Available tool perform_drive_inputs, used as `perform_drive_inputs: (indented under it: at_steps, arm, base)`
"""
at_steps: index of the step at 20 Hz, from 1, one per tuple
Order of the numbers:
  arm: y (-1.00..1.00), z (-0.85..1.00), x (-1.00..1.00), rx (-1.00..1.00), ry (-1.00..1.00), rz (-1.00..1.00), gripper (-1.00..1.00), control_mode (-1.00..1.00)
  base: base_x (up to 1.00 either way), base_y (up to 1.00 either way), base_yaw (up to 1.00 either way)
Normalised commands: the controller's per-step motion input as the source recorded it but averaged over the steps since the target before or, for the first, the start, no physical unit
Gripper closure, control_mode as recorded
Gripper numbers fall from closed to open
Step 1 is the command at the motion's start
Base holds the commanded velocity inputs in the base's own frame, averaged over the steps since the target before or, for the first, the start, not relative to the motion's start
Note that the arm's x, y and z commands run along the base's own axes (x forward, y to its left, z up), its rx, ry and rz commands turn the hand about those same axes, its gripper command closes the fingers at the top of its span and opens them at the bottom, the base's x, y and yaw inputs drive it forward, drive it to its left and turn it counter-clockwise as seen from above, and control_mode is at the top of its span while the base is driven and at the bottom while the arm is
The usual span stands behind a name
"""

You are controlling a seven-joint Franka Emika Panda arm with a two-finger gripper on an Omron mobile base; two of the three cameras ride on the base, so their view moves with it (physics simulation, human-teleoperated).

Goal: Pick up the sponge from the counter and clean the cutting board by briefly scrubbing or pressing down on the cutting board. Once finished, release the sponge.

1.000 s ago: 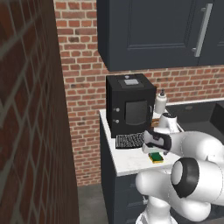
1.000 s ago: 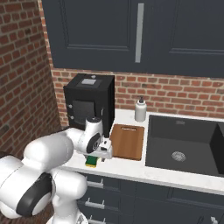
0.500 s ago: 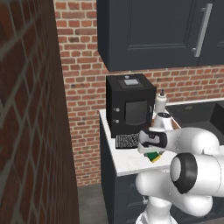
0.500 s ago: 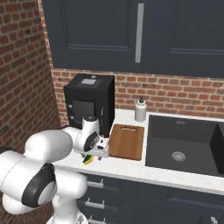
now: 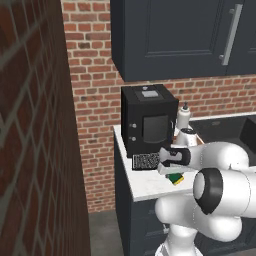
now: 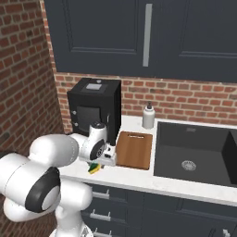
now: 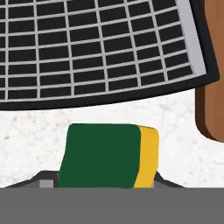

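Red brick walls close in the kitchen at the back and on the robot's left, with dark navy cupboards hung above and matching navy cabinets under the white, faintly marbled table. On that table, beyond the jaws, a black boxy appliance stands against the brick, and a black grated tray lies flat just ahead of them. To the jaws' right sits the brown wooden cutting board — flat on the table, its grain visible, one rounded corner showing in the hand view. Further right a dark sink is sunk into the slab, and a white soap bottle stands at the wall behind the board.

The sponge — dark green on top, yellow below — sits directly between the jaws, near the table's front edge, apart from both tray and board. A finger stands close at each flank of the sponge, but I cannot tell whether they are pressing on it or still slack.
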Motion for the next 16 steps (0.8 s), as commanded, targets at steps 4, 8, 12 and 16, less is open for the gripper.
perform_drive_inputs:
  at_steps: [4,8,12,16]
  arm:
    - [-0.16,-0.79,-0.74,0.04,-0.01,0.06,1.0,-1.0]
    - [-0.35,-0.52,-0.81,0.07,-0.07,0.04,1.0,-1.0]
    - [-0.29,0.05,-0.43,0.12,-0.04,0.08,1.0,-1.0]
    - [-0.28,0.44,-0.21,0.16,-0.03,0.12,1.0,-1.0]
  base:
    - [0.0,0.0,0.0]
    - [0.0,0.0,0.0]
    - [0.0,0.0,0.0]
    - [0.0,0.0,0.0]
